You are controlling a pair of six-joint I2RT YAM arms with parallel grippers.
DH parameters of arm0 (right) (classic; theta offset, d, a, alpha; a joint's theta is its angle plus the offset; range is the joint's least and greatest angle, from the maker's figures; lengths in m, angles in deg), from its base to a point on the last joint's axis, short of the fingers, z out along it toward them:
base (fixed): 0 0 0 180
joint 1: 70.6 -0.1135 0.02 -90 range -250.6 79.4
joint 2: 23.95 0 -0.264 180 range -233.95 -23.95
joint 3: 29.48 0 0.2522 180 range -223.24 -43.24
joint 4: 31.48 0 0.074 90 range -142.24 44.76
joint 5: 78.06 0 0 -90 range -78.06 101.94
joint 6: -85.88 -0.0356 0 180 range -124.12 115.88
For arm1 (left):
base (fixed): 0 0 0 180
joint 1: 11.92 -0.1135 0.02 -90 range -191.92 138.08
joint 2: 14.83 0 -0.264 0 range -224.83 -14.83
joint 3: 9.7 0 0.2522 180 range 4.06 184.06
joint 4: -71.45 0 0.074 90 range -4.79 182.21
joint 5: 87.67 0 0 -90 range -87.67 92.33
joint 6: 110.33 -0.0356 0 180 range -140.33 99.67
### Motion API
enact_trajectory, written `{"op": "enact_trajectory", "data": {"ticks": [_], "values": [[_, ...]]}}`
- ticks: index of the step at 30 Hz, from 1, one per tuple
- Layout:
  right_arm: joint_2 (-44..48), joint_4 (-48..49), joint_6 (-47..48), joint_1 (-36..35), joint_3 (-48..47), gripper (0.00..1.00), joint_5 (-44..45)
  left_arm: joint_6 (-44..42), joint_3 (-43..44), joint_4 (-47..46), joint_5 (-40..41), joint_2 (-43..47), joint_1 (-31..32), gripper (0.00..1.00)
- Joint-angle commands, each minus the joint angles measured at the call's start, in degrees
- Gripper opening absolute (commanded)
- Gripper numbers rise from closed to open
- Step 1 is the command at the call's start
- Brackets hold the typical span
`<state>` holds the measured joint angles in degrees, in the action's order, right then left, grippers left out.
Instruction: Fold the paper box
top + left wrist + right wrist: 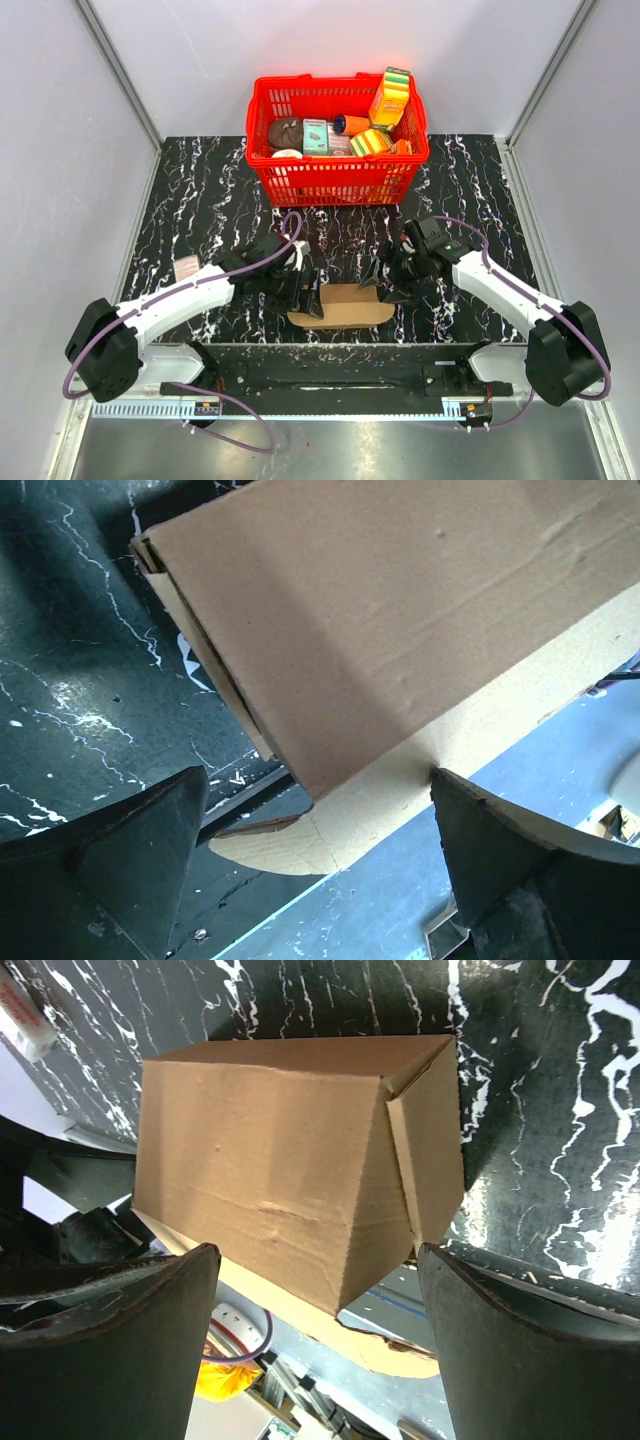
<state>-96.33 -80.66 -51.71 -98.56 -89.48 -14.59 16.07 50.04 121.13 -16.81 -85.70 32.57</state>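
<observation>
Item: paper box (345, 305), at near bench (200, 200) edge; I keep both jaws wide open, empty, flanking it ready for folding.

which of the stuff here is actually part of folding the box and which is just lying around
For the job:
- paper box
- left hand and right hand, both open, one at each end of it

Lying about:
- red basket
- printed packages inside the basket
- small white packet on the table
</observation>
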Motion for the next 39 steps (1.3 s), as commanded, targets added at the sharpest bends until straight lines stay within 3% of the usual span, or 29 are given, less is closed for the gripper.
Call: {"op": "enact_trajectory", "data": {"ticks": [1, 7, 11, 16, 22, 32, 39], "values": [[0.75, -2.02, 3.64, -0.6, -0.34, 0.86, 2.88, -0.19, -0.89, 0.11, 3.75, 1.7, -0.28, 0.99], [0.22, -1.5, 7.77, -0.6, 0.97, 0.86, 5.69, 2.97, -2.91, -4.71, 8.76, 5.04, -0.28, 0.99], [1.1, 3.76, 7.78, -0.6, 3.61, 0.86, 5.08, 4.73, -4.4, -8.06, 10.52, 6.97, -0.28, 0.99], [2.24, 7.73, 6.9, -0.6, 5.89, 0.87, 3.67, 4.12, -5.19, -9.91, 7.63, 6.98, -0.28, 0.99], [0.84, 8.0, 6.9, -0.6, 6.25, 0.86, 3.94, 2.97, -7.91, -9.82, 7.18, 8.46, -0.37, 0.99], [-0.31, 8.88, 6.72, -0.6, 6.6, 0.87, 3.58, 5.69, -9.59, -11.84, 16.49, 11.63, -0.98, 0.99], [-0.31, 8.88, 6.64, -0.6, 6.86, 0.87, 3.58, 6.31, -10.2, -15.0, 17.9, 11.55, -1.86, 0.99]]}}
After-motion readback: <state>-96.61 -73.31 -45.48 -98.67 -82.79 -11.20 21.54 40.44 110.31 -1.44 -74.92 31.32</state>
